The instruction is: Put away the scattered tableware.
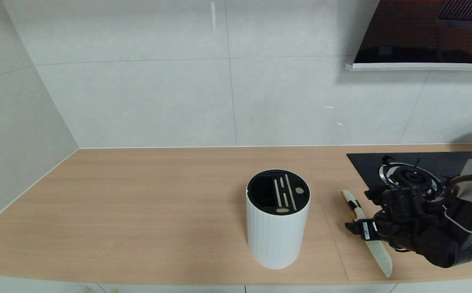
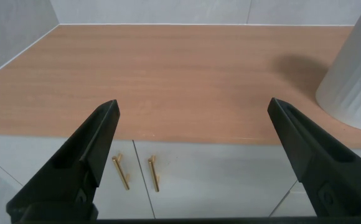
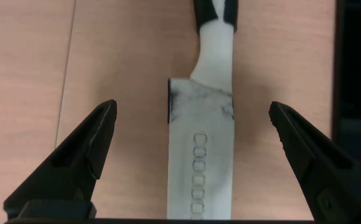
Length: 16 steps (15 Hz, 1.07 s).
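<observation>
A white knife point(image 1: 372, 240) with a marbled blade and black-and-white handle lies flat on the wooden counter point(image 1: 146, 203), right of a white ribbed utensil holder point(image 1: 277, 219) with a black slotted top. My right gripper point(image 1: 364, 230) hovers low over the knife, open. In the right wrist view the knife blade point(image 3: 200, 155) lies between the two spread fingers point(image 3: 81, 162), apart from both. My left gripper point(image 2: 193, 180) is open with nothing in it, at the counter's front edge; the utensil holder point(image 2: 353, 74) stands beyond it.
A black stove top with a gas burner point(image 1: 409, 176) sits at the right rear, close behind my right arm. A range hood point(image 1: 427, 36) hangs above. Tiled walls close the back and left. Cabinet doors with gold handles point(image 2: 137, 174) are below the counter edge.
</observation>
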Motion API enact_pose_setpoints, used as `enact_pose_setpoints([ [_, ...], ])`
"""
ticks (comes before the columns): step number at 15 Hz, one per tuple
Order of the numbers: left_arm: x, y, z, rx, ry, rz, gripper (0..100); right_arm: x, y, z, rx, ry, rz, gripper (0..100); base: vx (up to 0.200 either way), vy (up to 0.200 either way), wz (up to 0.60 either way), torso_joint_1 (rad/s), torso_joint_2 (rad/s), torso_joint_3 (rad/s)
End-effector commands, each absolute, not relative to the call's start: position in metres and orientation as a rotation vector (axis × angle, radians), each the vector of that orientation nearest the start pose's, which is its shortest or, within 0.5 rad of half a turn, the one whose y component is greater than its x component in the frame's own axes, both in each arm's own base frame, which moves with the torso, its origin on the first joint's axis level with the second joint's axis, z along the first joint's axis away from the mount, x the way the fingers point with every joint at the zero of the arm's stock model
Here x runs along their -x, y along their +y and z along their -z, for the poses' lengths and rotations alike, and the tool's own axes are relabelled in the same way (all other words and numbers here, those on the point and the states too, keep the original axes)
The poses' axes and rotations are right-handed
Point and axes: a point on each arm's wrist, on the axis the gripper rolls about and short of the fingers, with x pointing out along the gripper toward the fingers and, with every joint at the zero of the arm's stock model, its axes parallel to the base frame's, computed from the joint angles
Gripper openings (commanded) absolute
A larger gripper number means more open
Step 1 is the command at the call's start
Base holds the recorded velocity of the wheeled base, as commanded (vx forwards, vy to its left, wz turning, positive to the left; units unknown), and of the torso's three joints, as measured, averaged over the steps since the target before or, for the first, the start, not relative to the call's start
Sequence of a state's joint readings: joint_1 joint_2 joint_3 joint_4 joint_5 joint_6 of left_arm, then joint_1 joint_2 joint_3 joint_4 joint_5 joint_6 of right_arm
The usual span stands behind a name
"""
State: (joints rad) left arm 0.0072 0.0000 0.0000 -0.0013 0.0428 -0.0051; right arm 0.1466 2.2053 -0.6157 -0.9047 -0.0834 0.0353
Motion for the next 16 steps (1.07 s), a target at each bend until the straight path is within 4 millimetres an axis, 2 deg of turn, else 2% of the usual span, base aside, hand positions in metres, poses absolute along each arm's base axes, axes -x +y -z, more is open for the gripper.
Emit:
enact_pose_setpoints([
  [1, 0.0228, 0.0008, -0.0758, 0.006, -0.003, -0.051, 100, -0.3274, 0.0461, 0.0085, 0.044, 0.694, -0.044, 100, 0.0, 0.0, 0.0, 0.0, 0.0, 0.0],
  [16, 0.0228, 0.0008, -0.0756, 0.006, -0.002, -0.051, 100, -0.3333, 0.0469, 0.0112, 0.023, 0.662, -0.036, 100, 0.0, 0.0, 0.0, 0.0, 0.0, 0.0],
])
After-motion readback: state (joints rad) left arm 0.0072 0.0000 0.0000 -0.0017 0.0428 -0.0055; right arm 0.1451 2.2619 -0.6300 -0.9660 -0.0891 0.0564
